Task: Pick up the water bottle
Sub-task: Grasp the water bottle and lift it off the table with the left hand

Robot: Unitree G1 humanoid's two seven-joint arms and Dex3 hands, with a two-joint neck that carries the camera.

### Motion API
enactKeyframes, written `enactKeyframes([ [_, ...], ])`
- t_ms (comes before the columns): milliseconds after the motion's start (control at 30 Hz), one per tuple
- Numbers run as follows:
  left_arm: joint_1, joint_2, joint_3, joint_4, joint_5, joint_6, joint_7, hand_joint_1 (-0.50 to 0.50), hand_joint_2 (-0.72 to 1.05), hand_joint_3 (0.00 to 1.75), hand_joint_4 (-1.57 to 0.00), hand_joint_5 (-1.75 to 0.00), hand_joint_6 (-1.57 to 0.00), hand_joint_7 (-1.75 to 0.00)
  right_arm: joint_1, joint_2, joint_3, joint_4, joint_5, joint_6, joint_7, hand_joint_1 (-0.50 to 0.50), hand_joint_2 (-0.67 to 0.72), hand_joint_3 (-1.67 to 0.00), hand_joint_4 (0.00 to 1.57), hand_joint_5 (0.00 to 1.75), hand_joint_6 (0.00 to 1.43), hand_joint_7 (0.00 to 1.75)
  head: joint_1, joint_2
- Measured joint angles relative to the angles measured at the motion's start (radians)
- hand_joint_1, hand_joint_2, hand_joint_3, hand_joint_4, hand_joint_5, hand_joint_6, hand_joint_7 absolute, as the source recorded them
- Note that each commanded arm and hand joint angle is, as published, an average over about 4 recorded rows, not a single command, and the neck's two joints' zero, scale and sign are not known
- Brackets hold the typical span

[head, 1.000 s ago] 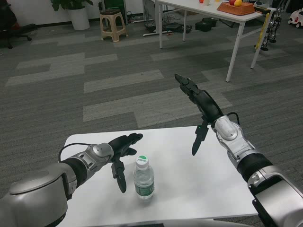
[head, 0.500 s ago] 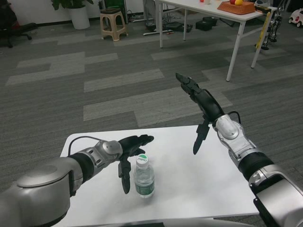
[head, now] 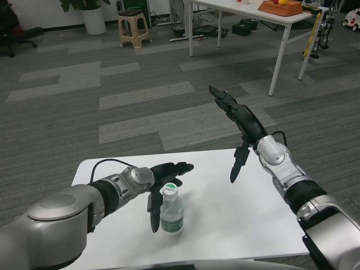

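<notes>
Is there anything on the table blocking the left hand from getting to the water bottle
Nothing visible does. The left hand is open right beside the water bottle, fingers reaching past its cap and the thumb hanging down along its left side. No other object shows between them on the white table. The right hand is raised off to the right.

Bottle: clear plastic water bottle (head: pixel 171 215), white cap, green label.
Hands: black left hand (head: pixel 164 179) and right hand (head: pixel 238 126), silver forearms.
Table: plain white table (head: pixel 225 208).
Floor: grey striped carpet (head: pixel 112 107), paler bands.
</notes>
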Motion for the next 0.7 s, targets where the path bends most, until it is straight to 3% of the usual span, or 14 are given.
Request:
enactKeyframes([
  [200,0.000,0.000,-0.003,0.000,-0.023,0.000,0.000,-0.50,-0.48,0.07,0.00,-0.54,0.00,-0.07,0.000,-0.001,0.000,0.000,0.000,0.000,0.000,-0.46,0.66,0.00,0.00,0.00,0.00,0.00,-0.002,-0.002],
  [300,0.000,0.000,-0.004,0.001,-0.040,0.007,0.000,-0.44,-0.39,0.02,0.00,-0.69,0.00,-0.07,0.000,-0.002,0.000,0.000,0.000,0.000,0.000,-0.46,0.66,0.00,0.00,0.00,0.00,0.00,-0.003,-0.004],
  [400,0.000,0.000,-0.005,0.004,-0.080,0.015,0.000,-0.34,-0.28,0.09,-0.07,-0.90,0.00,-0.07,0.000,-0.003,0.000,-0.001,0.000,0.000,0.000,-0.46,0.66,0.00,0.00,0.00,0.00,0.00,-0.004,-0.009],
  [533,0.000,0.000,-0.006,0.007,-0.128,0.022,0.001,-0.23,0.01,0.09,-0.40,-1.23,-0.02,-0.21,0.000,-0.004,0.000,-0.001,0.000,0.000,0.000,-0.46,0.66,0.00,0.00,0.00,0.00,0.00,-0.008,-0.012],
  [700,0.000,0.000,-0.006,0.011,-0.175,0.022,0.008,-0.08,0.14,0.17,-0.83,-1.62,-0.16,-0.31,0.000,-0.004,-0.001,-0.001,0.000,0.000,0.000,-0.46,0.66,0.00,0.00,0.00,0.00,0.00,-0.012,-0.011],
])
